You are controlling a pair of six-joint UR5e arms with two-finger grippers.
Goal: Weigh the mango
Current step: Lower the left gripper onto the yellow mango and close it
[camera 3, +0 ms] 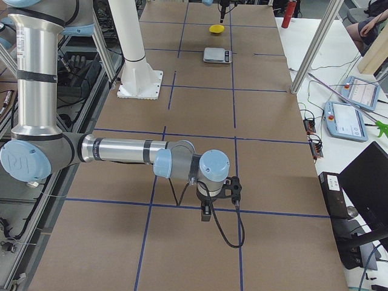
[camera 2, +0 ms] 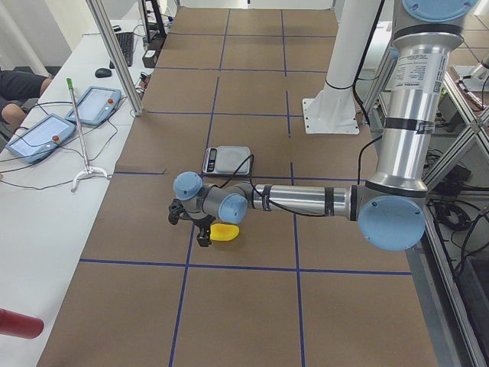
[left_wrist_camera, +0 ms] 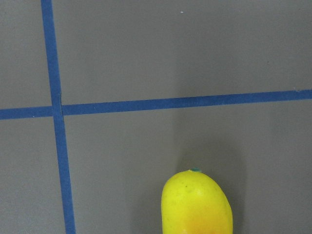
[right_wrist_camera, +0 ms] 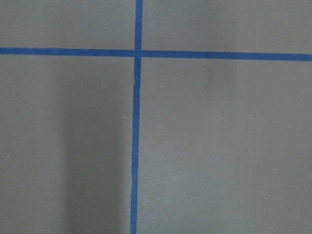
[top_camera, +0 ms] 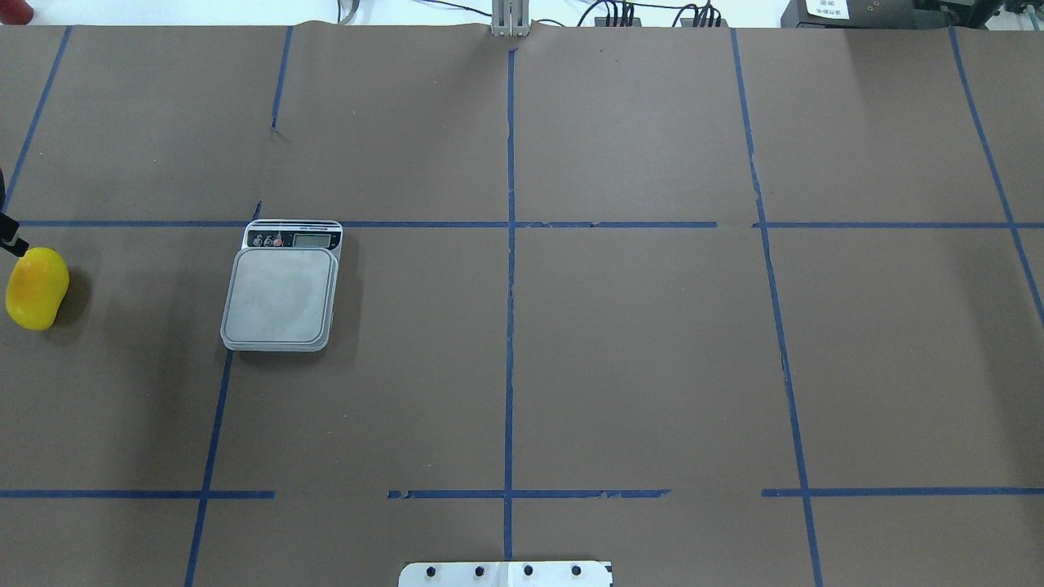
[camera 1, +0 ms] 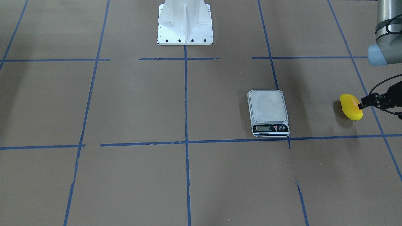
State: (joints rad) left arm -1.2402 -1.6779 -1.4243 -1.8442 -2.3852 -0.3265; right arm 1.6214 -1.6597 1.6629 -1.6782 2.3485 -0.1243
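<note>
A: Whereabouts of the mango (camera 1: 351,107)?

B: Flat on the bench (camera 1: 220,175), well apart from the scale (camera 1: 267,108), out toward the left arm's edge. Platform bare.

A: And the left tool (camera 1: 363,103)?

B: Hangs just beside the mango, on the side away from the scale, possibly touching, not around it. Fingers apart, though mostly cut off in the front view, and no fingers in the wrist view, only the fruit's tip at the bottom edge.

A: Right tool (camera 3: 206,212)?

B: Far end of the bench, high over bare paper. Its fingers are apart too.

A: Likely trouble?

B: Probably a nudge instead of a grasp. Smooth, rounded skin; with a descent off-centre, could roll or skid away, perhaps toward the bench edge. Could also squirt out of a pinch near the narrow end. Later, risk of landing half off the platform or against the display, spoiling the reading.

A: Remedy?

B: Centre over the belly, straddle the short axis, close gently.
</note>
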